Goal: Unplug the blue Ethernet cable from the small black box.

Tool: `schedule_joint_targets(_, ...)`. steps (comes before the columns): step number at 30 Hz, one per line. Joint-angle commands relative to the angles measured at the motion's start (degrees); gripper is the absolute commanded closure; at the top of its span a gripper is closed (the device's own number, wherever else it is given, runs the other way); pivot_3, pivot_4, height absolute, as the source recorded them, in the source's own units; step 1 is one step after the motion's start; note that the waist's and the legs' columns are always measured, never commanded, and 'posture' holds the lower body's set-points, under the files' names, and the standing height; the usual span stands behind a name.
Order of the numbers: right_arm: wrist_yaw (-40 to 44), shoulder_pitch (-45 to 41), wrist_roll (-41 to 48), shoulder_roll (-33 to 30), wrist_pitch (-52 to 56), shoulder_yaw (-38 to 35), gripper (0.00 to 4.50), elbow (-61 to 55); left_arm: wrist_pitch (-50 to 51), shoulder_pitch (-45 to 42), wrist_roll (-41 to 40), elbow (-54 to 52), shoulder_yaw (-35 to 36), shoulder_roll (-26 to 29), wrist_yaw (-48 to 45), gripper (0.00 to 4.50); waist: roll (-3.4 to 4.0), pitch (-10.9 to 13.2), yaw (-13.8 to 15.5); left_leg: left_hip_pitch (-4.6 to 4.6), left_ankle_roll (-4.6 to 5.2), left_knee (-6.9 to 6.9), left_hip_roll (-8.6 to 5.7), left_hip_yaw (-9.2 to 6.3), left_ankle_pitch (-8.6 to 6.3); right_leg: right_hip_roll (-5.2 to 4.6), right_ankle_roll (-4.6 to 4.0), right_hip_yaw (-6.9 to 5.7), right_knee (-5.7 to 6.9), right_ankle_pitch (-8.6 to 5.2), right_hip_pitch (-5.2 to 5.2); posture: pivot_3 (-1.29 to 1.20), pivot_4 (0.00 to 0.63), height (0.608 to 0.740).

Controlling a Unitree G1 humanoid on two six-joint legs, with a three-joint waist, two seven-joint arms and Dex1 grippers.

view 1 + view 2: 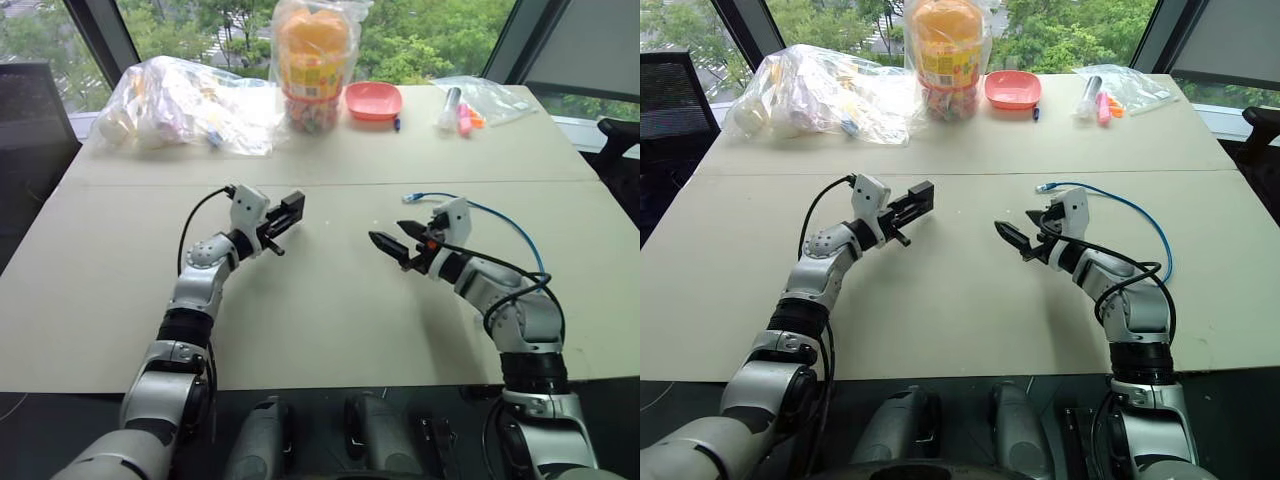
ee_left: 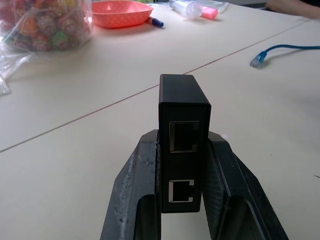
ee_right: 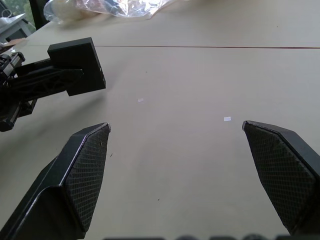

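My left gripper (image 1: pixel 288 214) is shut on the small black box (image 2: pixel 182 125), holding it by its flat sides a little above the table. Two ports on the box's end face show, and both are empty. The blue Ethernet cable (image 1: pixel 1122 201) lies on the table behind my right arm. Its clear plug (image 1: pixel 412 197) rests free on the surface, apart from the box. My right gripper (image 1: pixel 396 238) hovers to the right of the box with its fingers wide open and nothing between them. In the right wrist view the box (image 3: pixel 77 60) sits ahead of the open fingers (image 3: pixel 90 155).
At the table's far edge stand a clear bag of packets (image 1: pixel 190 100), a tall bag of sweets (image 1: pixel 313 60), a pink dish (image 1: pixel 373 99) and a bag of markers (image 1: pixel 470 105). A seam (image 1: pixel 330 183) crosses the table (image 1: pixel 320 320).
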Motion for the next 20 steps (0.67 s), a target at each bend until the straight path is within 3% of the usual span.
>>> schedule_joint_targets(1, -0.8, -0.9, 0.0, -0.6, -0.8, -0.9, 0.0, -1.8, -2.2, -1.6, -0.8, 1.1, 0.9, 0.0, -0.5, 2.28, 0.0, 0.0, 0.0, 0.0, 0.0, 0.0, 0.0, 0.0, 0.0, 0.01, 0.0, -0.01, 0.0, 0.0, 0.0, 0.0, 0.15, 0.74)
schedule_joint_targets(6, -1.0, -0.5, -0.6, -1.4, -1.7, -1.1, 0.0, -1.5, -1.0, -1.2, -1.7, -0.6, 1.4, 1.1, -1.3, 0.27, 0.0, 0.0, 0.0, 0.0, 0.01, 0.0, 0.0, 0.0, 0.0, 0.03, 0.0, -0.02, 0.0, 0.0, 0.0, 0.0, 0.15, 0.74)
schedule_joint_targets(10, 1.3, 1.7, 0.9, -4.0, -1.3, -2.5, 0.0, -4.0, 8.6, 2.4, -6.4, -12.3, 2.3, 4.1, -4.1, 0.27, -0.01, 0.0, -0.1, -0.01, 0.01, 0.0, 0.0, 0.0, -0.01, 0.03, 0.0, -0.02, -0.01, 0.0, 0.0, 0.0, 0.15, 0.74)
schedule_joint_targets(16, 7.2, 7.0, 8.2, -10.2, 1.8, -8.4, 0.0, -10.6, 27.5, 13.1, -17.2, -36.3, 5.4, 13.0, -7.0, 0.27, 0.0, 0.0, -0.2, -0.01, 0.09, -0.03, 0.03, -0.02, -0.05, 0.02, 0.0, 0.0, -0.09, -0.01, 0.03, 0.0, 0.15, 0.74)
schedule_joint_targets(20, 8.6, 10.4, 10.3, -12.7, 2.7, -10.3, 0.0, -13.8, 35.5, 19.2, -21.9, -44.9, 7.3, 18.4, -7.6, 0.27, 0.0, 0.0, -0.1, 0.13, 0.07, -0.02, 0.06, -0.06, -0.07, 0.01, -0.21, 0.02, -0.11, -0.13, 0.17, 0.0, 0.15, 0.74)
